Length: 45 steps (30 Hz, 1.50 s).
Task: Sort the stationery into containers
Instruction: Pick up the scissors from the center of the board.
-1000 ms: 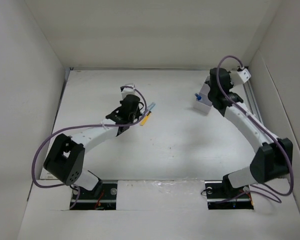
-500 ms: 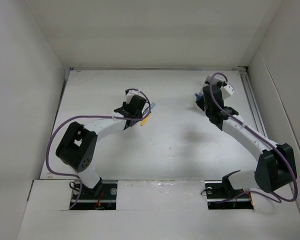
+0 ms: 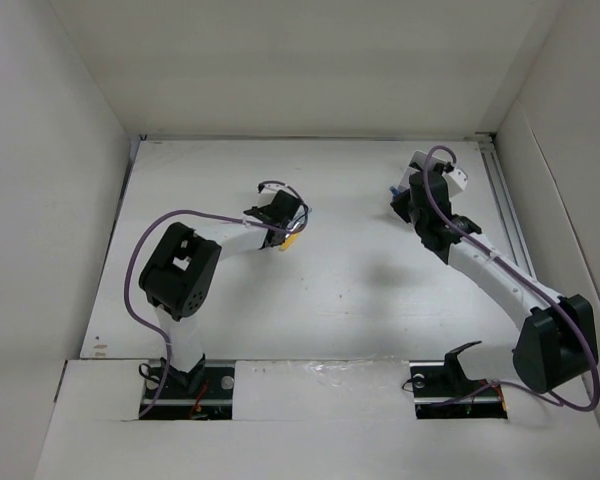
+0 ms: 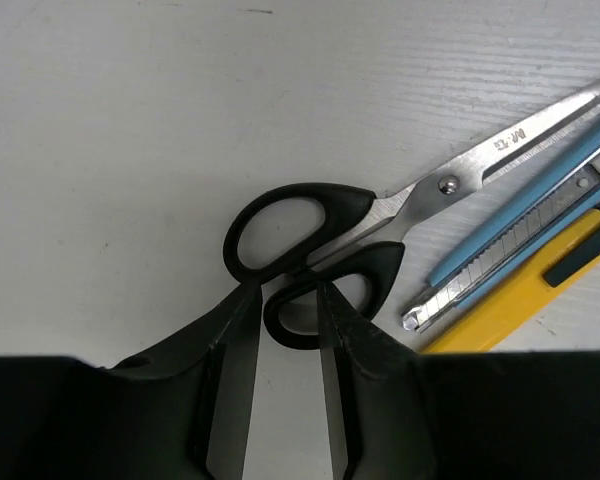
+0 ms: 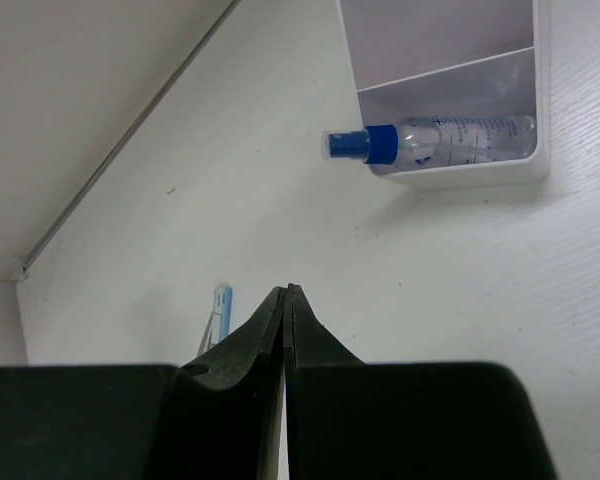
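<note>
The black-handled scissors (image 4: 350, 203) lie flat on the table, blades pointing up and right. Beside them lie the silver-blue utility knife (image 4: 525, 200) and the short yellow utility knife. My left gripper (image 4: 285, 295) is low over the scissors, narrowly open, and its fingers straddle the rim of the lower handle loop. My right gripper (image 5: 287, 290) is shut and empty, just left of the white divided tray (image 5: 460, 175). The blue-capped clear bottle (image 5: 450, 138) lies in the tray's nearest compartment, its cap sticking out. The highlighter and the marker are out of view.
In the top view my left gripper (image 3: 283, 215) is at the table's middle left beside the yellow utility knife. My right gripper (image 3: 412, 205) and arm cover most of the tray at the back right. White walls enclose the table.
My left gripper has moved right and down onto the scissors' handles as its arm stretched out. My right wrist has drawn slightly left and nearer beside the tray.
</note>
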### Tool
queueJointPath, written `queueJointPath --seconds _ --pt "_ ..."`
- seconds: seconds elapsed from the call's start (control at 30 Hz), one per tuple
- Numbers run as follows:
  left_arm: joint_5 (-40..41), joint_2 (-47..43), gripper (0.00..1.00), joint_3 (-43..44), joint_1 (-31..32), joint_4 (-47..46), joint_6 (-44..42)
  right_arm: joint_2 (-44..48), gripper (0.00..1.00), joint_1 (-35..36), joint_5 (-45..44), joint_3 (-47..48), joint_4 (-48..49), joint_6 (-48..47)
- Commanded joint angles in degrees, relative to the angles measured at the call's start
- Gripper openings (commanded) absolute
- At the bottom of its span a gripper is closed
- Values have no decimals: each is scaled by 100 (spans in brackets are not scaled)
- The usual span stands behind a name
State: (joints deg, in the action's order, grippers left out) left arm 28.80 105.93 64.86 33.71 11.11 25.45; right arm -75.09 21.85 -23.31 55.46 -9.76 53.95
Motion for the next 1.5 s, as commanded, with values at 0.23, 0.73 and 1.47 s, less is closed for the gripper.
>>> queueJointPath --seconds 0.23,0.73,1.47 --pt "109 208 35 211 -199 -22 -216 153 6 109 28 26 238 -77" --pt "-217 -142 4 -140 -199 180 188 38 6 171 -42 26 238 -78" --pt "188 -2462 0 -869 30 101 680 -269 43 303 2795 536 501 -1106"
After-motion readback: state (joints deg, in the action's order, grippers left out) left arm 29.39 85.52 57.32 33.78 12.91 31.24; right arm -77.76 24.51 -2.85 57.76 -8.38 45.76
